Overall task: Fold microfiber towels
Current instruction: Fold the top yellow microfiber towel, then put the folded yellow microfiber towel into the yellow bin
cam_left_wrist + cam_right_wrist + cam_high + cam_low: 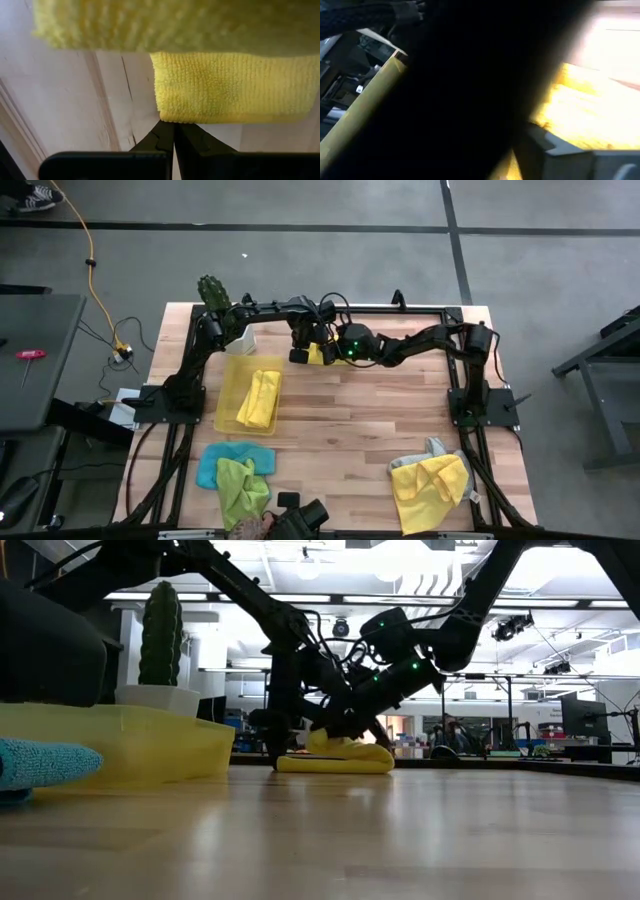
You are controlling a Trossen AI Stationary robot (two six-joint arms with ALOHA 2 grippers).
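While no writing can be read, both tools meet over a folded yellow towel (335, 758) at the surface's (340, 430) far edge: left tool (174, 131) clenched, right tool's (335, 352) grip unclear.

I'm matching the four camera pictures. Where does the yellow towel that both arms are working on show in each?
High view: yellow towel at the table's far middle, mostly hidden between the two claws.
Low view: folded flat on the wood under the arms.
Left wrist view: folded edge just beyond the shut left claw.
Right wrist view: blurred yellow only; cannot tell.
Shared landmark: yellow tray.
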